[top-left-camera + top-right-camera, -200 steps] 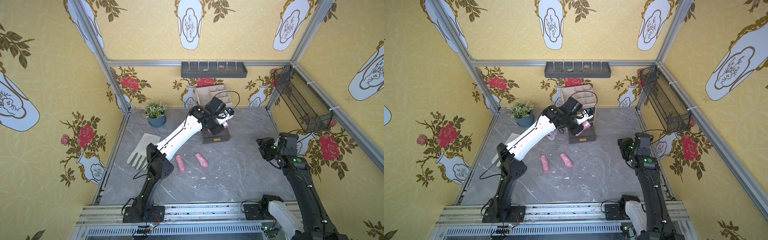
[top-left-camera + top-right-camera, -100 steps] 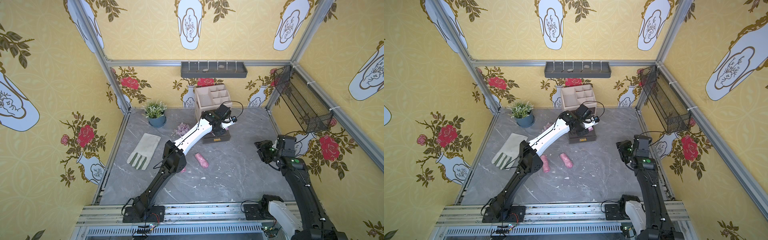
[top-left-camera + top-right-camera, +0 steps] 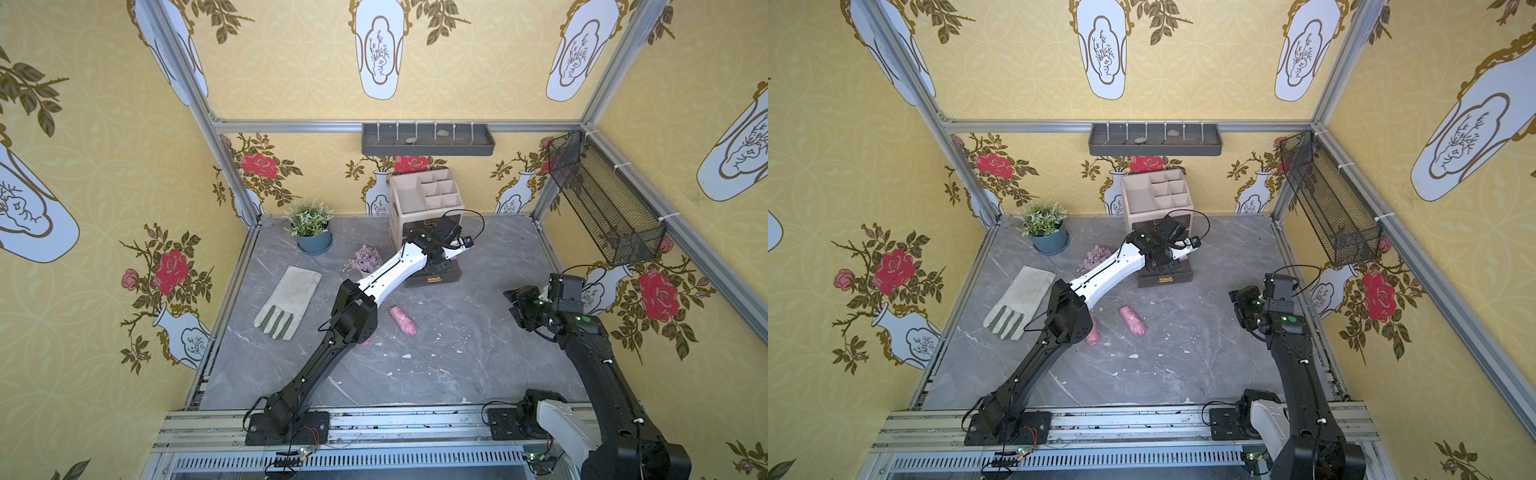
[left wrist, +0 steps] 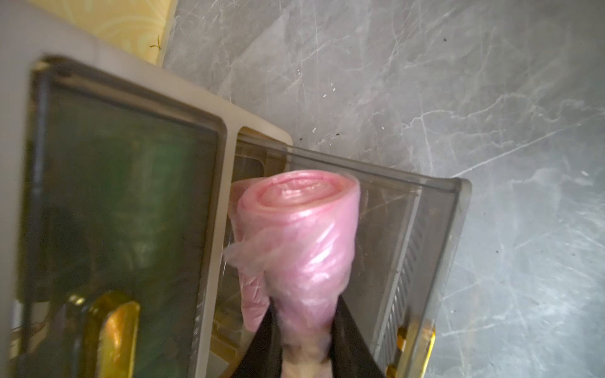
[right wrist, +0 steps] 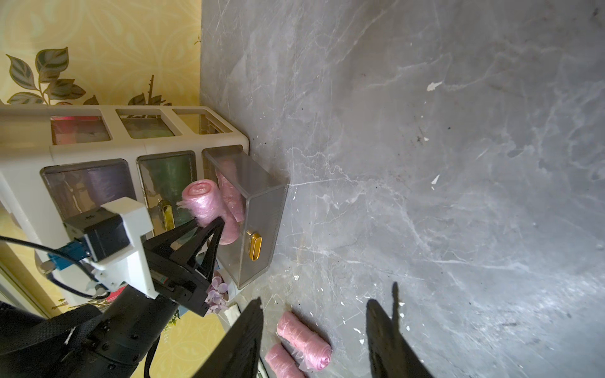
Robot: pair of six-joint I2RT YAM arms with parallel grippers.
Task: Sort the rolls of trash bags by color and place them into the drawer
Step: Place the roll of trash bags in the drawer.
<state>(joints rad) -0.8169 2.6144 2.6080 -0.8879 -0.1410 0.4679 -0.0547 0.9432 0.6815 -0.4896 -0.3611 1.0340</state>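
The left gripper (image 5: 209, 225) pinches one end of a pink roll (image 4: 298, 235), a crinkly, glossy film cylinder, above the open transparent plastic drawer (image 4: 425, 229). A second pink roll (image 5: 230, 193) lies inside. The right gripper (image 5: 315, 300) stands spread above the grey marble tabletop (image 5: 425, 163).

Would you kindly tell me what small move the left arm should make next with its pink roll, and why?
Probably lower the left gripper a little and release. Its held pink roll hangs over the open drawer, where a second pink roll already lies, so the color matches and there seems room beside it.
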